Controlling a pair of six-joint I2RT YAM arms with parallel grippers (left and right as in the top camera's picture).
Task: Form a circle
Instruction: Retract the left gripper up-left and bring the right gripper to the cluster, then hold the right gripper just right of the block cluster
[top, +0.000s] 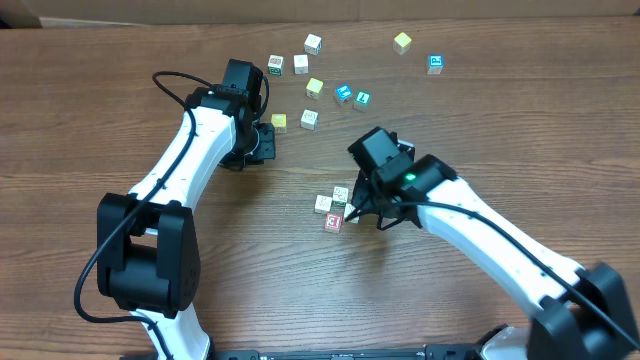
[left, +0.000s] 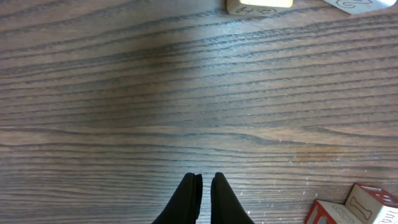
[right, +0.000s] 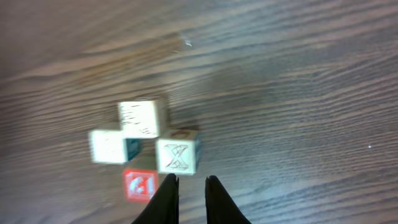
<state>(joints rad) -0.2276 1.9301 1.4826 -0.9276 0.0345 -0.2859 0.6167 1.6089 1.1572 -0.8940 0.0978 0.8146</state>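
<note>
From overhead, the circle (top: 335, 208) sits right of centre on the brown wood-grain worktop (top: 80, 120). It is a tight clump of small cream cubes with a red-printed cube (top: 334, 222) at its near edge. The right tool (top: 357, 211) stands just beside the clump on the right, and its black body covers that side, so contact cannot be judged. The left tool (top: 266, 140) is well apart, to the left and farther off, with a plain yellow cube (top: 279, 121) and a cream cube (top: 309, 118) just beyond it. Loose cubes are scattered toward the far side, among them a blue-faced cube (top: 343, 93) and a green-printed cube (top: 275, 66). Their prints are too small to read. In the left wrist view, the left tool's two black tapered fingers (left: 186, 199) are pressed together with nothing between them, over bare, dark-streaked grain. Two pale cubes are cut off by the far edge of this view. A red-edged cube (left: 354, 208) with an outlined letter is cropped at the near right corner. In the right wrist view, the right tool's fingers (right: 165, 199) stand slightly apart with an empty gap. An X-printed cube (right: 178, 154) lies just beyond the tips. It meets a cream cube with faint lines at one corner, and a blurred pale cube sits to the left of them. The red-printed cube lies nearest, left of the fingers. The four surround a small dark gap. This view is soft, so only the X reads clearly.
</note>
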